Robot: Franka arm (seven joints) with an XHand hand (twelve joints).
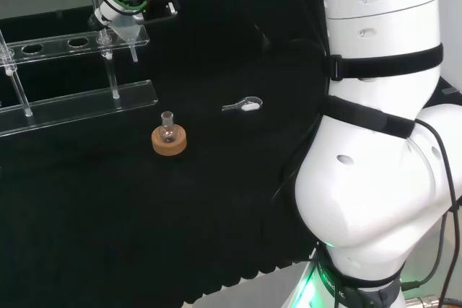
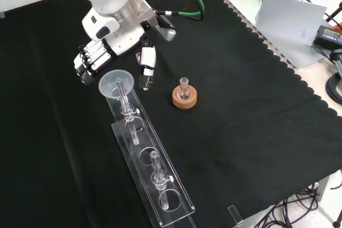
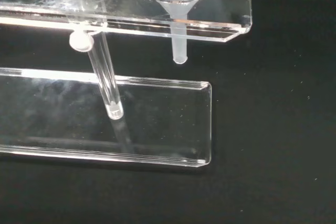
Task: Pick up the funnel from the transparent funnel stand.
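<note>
A clear funnel [image 2: 115, 84] sits in the end hole of the transparent stand [image 2: 172, 206], the hole nearest the hand. Its stem [image 3: 179, 45] pokes down through the stand's top plate [image 3: 220, 24] and ends above the base plate [image 3: 157, 129]. The black and white hand [image 2: 107, 49] hovers just behind and above the funnel, open. Its fingers [image 2: 86, 63] hang on one side of the rim and its thumb [image 2: 146, 65] on the other, with no contact that I can make out. In the head view the hand [image 1: 119, 1] is at the far left, over the funnel [image 1: 127, 32].
A small round flask on a cork ring [image 2: 185, 96] stands on the cloth right of the stand in the front view. A little white scoop [image 1: 245, 105] lies mid-cloth. The arm's white links [image 1: 375, 142] take up the head view's right. Two other holes of the stand [image 1: 79, 110] hold glass tubes.
</note>
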